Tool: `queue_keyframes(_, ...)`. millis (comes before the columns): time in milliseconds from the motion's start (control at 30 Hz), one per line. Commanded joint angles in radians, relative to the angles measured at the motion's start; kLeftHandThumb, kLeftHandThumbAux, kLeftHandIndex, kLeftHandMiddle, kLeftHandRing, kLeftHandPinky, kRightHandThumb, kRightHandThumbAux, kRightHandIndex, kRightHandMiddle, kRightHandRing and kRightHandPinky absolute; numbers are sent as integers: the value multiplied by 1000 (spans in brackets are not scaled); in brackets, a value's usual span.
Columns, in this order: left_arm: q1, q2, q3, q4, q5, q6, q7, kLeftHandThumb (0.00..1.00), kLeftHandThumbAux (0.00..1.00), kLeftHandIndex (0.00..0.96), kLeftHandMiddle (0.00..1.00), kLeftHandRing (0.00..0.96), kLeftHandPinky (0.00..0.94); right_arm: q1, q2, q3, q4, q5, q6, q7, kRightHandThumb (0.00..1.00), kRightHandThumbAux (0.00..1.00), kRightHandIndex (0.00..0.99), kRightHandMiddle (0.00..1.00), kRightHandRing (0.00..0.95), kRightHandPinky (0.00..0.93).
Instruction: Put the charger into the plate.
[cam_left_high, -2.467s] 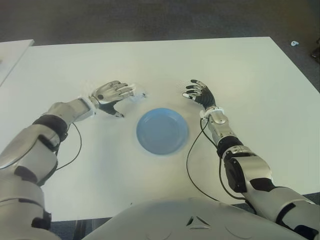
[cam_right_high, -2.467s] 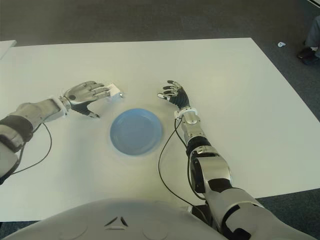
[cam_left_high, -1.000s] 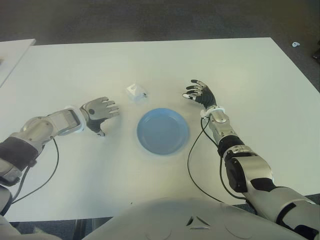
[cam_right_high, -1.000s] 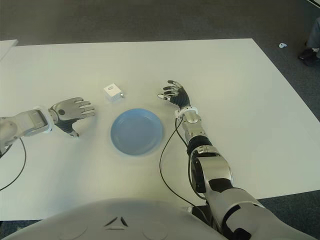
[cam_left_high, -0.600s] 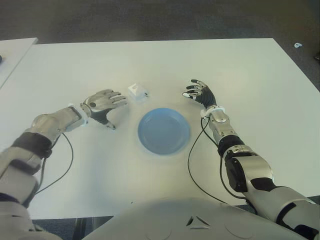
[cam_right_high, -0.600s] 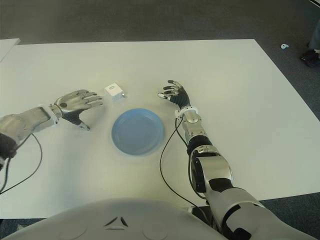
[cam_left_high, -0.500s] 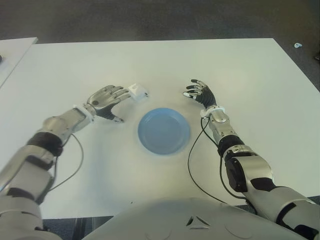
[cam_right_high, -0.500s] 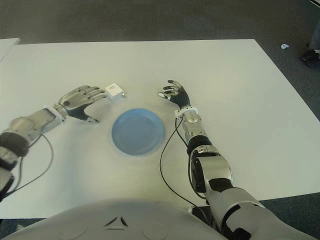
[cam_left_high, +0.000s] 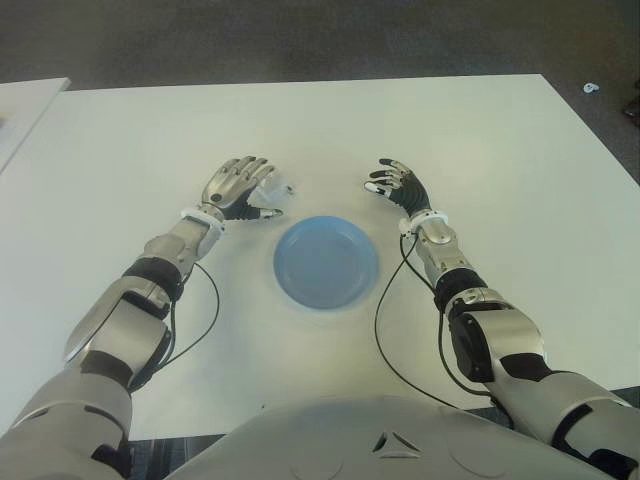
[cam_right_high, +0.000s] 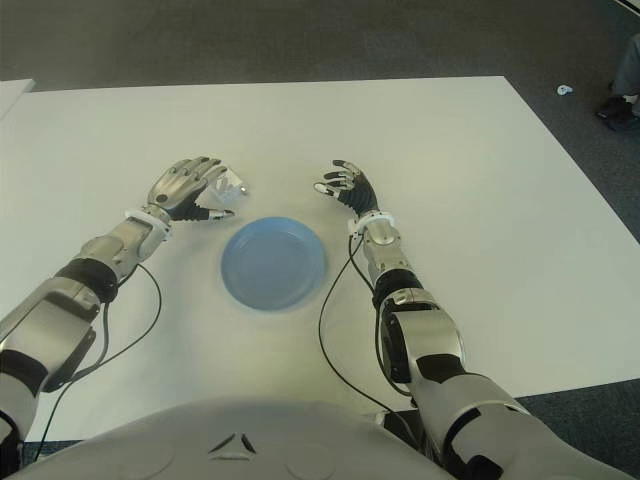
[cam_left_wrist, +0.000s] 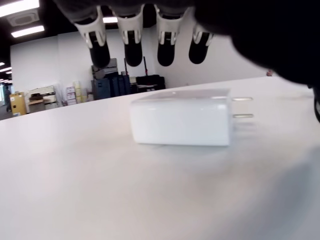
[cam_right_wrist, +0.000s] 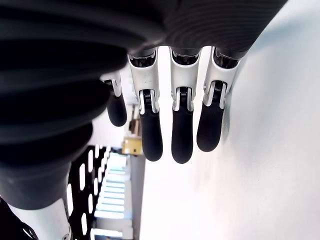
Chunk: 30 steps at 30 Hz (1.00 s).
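Head stereo overhead, overlapping; wrist cameras close-up

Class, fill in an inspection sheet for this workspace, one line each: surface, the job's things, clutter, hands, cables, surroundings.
Surface: white table, bare apart from the items below.
Job's things: white charger lies flat on the table, prongs sideways, outside the blue plate, which holds nothing.
Clutter: nothing seen on the table.
Hands: left hand arched over the charger, fingers above it, not closed on it; right hand open, on the plate's far right side, holding nothing.
Cables: a black cable hangs from each forearm, looping over the table.
Surroundings: grey carpet; a second white surface at far left; a small pale object on the floor.
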<state>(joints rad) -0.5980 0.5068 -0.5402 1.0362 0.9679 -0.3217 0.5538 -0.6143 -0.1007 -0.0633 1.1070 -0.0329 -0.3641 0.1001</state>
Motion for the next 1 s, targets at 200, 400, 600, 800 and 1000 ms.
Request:
queue_keyframes(200,-61,-103,-9,182,-46,91,48,270,155,0,0,0,0,5,9,3,33,-2,31,-4,311,753,174,356,354,349)
queue_keyframes(400,-74,-133,-1,218,-85,115,43,254,150,0,0,0,0,4,11,2,32,0,29,-6,321,754,176,358,357,354)
queue_keyframes(600,-79,-157,3,229,-120,137,23,247,147,0,0,0,0,6,11,3,30,-1,23,-6,322,755,176,358,358,353)
queue_keyframes(800,-79,-166,3,232,-142,145,12,237,157,0,0,0,0,9,11,4,26,-1,19,-5,310,754,176,355,355,349)
queue_keyframes(1000,-78,-177,3,230,-155,156,7,227,175,0,0,0,0,11,11,3,23,-1,17,-5,303,754,176,356,356,351)
